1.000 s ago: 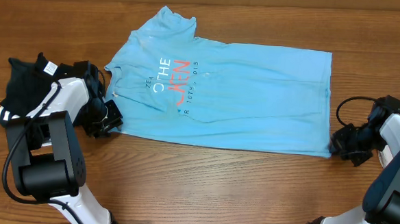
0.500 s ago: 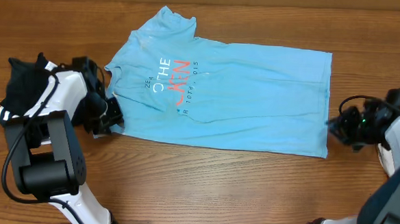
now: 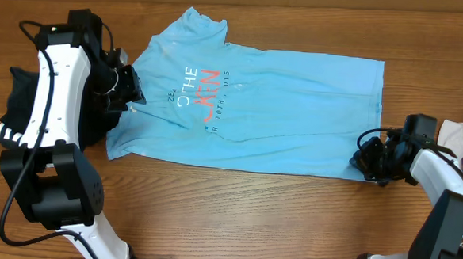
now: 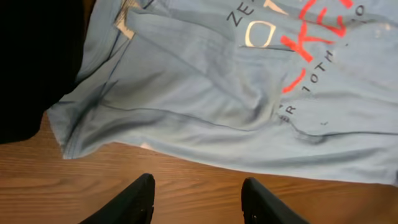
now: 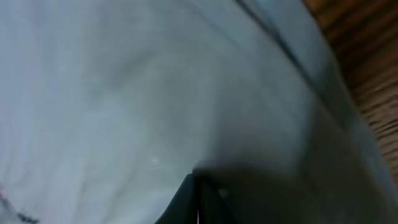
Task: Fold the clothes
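1. Shirt check: light-blue T-shirt (image 3: 296, 101) lies spread flat on the worktop (image 3: 251, 218), black garment (image 3: 23, 95) bunched beside its collar end.
2. Released and empty, left fingers (image 4: 134, 199) hang over worktop beside it.
3. Clenched, right fingers (image 5: 183, 200) press its hem corner.

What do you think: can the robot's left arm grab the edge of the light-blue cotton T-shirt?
Probably yes. The left gripper hangs open close to the collar end of the light-blue cotton T-shirt, and nothing shows between them.
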Available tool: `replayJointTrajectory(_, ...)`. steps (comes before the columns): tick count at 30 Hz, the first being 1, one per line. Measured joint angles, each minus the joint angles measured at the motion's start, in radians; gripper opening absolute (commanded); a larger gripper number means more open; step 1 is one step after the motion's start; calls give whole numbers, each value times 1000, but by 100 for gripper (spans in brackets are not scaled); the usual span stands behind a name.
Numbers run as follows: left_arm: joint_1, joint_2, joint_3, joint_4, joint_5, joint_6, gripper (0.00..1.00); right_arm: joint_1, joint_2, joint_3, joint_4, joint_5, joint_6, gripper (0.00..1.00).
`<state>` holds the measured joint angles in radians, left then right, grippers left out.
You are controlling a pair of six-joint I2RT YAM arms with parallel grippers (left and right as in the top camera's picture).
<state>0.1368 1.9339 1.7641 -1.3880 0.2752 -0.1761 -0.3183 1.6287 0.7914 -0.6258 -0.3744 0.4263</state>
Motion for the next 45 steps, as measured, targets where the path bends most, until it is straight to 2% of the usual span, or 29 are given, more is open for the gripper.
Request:
replayJointTrajectory(5, 0, 0, 10, -16, 3, 0, 49, 0, 11, -5, -11, 89, 90, 4)
replayJointTrajectory(9, 0, 0, 10, -23, 3, 4, 49, -63, -5, 5, -37, 211, 151, 4)
replayJointTrajectory(16, 0, 0, 10, -21, 3, 4, 51, -119, -8, 15, -42, 305, 154, 5)
replayJointTrajectory(17, 0, 0, 10, -19, 3, 5, 51, -122, -8, 18, -48, 314, 154, 12)
replayJointTrajectory(18, 0, 0, 10, -17, 3, 9, 50, -129, -4, 25, -55, 308, 146, 26)
replayJointTrajectory(20, -3, 0, 10, -23, 2, 28, 47, -136, -2, 32, -54, 262, 94, 47)
replayJointTrajectory(21, -11, 0, 10, -41, -4, 36, 38, -140, -5, 39, -59, 229, 72, 53)
replayJointTrajectory(23, -32, 0, 10, -48, -21, 44, 29, -142, -20, 42, -63, 179, 43, 58)
replayJointTrajectory(25, -68, -1, 5, -45, -43, 42, 24, -145, -74, 53, -71, 116, 23, 59)
replayJointTrajectory(27, -105, -13, -52, -10, -66, 22, 6, -146, -145, 89, -82, 45, 14, 59)
replayJointTrajectory(28, -122, -14, -87, 2, -81, 2, 4, -146, -171, 106, -90, 17, 12, 59)
replayJointTrajectory(33, -237, -17, -430, 233, -213, -103, 4, -146, -208, 127, -141, -71, 3, 59)
replayJointTrajectory(38, -329, -18, -581, 385, -367, -170, 4, -146, -208, 127, -145, -85, -3, 60)
replayJointTrajectory(41, -328, -45, -633, 434, -385, -223, 4, -146, -208, 127, -146, -90, -5, 60)
replayJointTrajectory(45, -262, -95, -715, 439, -351, -380, 4, -146, -208, 127, -146, -90, -5, 59)
